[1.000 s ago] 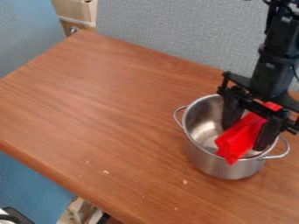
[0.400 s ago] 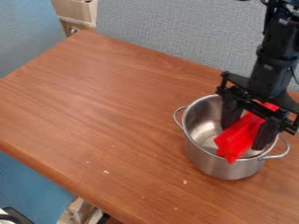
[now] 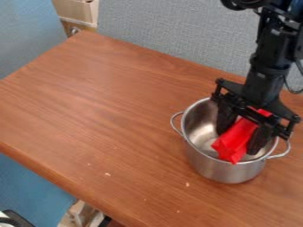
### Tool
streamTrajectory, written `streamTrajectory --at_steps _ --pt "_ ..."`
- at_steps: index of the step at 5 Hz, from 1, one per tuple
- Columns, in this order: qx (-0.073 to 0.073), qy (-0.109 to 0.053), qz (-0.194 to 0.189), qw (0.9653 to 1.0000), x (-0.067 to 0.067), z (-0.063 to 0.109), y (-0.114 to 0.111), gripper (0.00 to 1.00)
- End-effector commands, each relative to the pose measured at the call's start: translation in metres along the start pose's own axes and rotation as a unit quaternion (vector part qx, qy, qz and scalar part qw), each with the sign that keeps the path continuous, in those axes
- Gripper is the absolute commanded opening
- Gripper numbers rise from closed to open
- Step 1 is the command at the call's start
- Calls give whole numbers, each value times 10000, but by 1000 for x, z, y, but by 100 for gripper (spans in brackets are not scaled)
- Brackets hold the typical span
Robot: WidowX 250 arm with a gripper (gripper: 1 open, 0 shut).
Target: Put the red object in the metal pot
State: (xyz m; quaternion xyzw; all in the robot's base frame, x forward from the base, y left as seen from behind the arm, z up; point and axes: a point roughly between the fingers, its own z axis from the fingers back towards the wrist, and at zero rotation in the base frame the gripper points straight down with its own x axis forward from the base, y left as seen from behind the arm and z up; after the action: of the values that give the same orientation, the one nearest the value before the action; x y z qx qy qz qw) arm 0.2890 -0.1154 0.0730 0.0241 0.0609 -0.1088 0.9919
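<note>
I see the gripper (image 3: 245,129) clamped on the red object (image 3: 238,142), pointing straight down. The block sits tilted inside the metal pot (image 3: 201,152), near the wooden table's (image 3: 95,97) right edge.

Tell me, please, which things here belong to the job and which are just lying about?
Job: red block, held by the gripper inside the pot.
Lying about: table, beige box at the far corner.
</note>
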Motion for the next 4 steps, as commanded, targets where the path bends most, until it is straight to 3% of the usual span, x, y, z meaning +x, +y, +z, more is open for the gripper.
streamTrajectory --at_steps 1,4 --pt "-2 -167 119 9998 2 5 5 0" --pt "4 -230 224 9995 2 0 8 0"
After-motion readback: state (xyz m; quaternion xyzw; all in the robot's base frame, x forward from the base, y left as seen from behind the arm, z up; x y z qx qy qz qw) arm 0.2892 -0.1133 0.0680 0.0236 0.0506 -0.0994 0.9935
